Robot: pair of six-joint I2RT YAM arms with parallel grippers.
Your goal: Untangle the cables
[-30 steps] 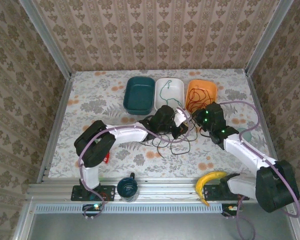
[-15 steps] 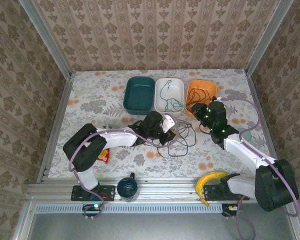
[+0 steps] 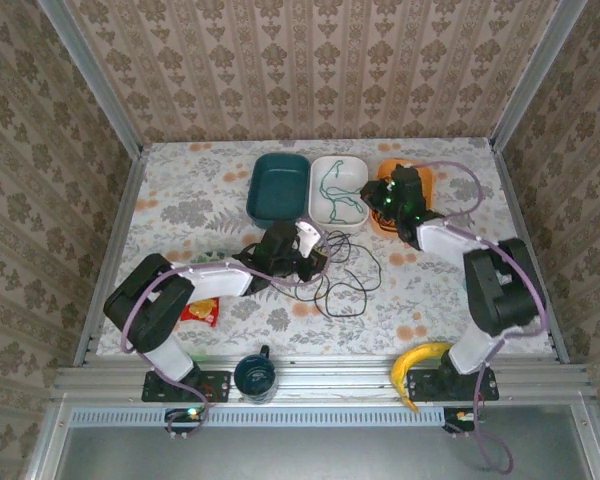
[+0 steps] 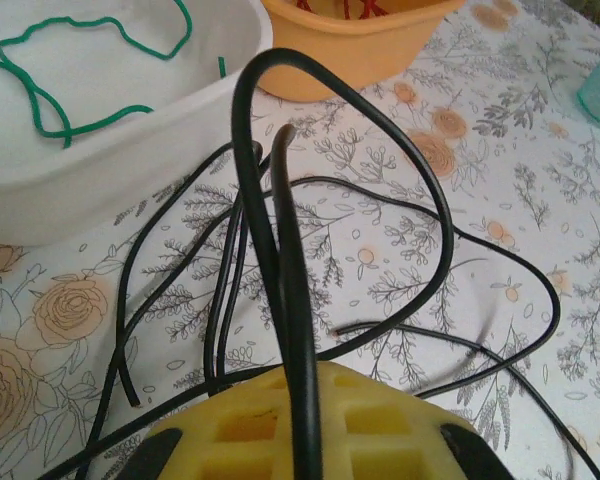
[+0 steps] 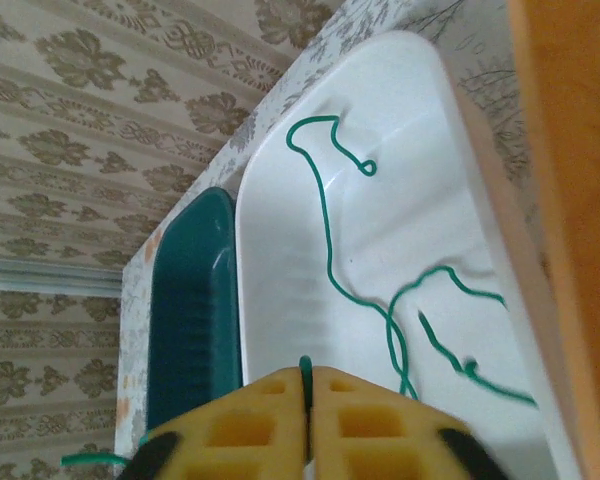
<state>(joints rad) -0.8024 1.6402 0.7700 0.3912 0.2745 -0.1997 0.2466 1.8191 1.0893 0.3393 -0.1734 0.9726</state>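
Cables (image 3: 345, 275) looped | left pincer (image 4: 298, 400) clamps black cable (image 4: 435, 215) | right pincer (image 5: 308, 400) clamps green cable (image 5: 327, 235)

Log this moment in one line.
left fingers: shut on thin black cable | right fingers: shut on thin green cable in white plastic tray

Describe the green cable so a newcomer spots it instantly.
Along the far edge of the floral table sit a dark teal bin, a white bin and an orange bin. The thin green cable squiggles loosely inside the middle, white one. It is the only green strand; the black cables sprawl on the cloth outside the bins.
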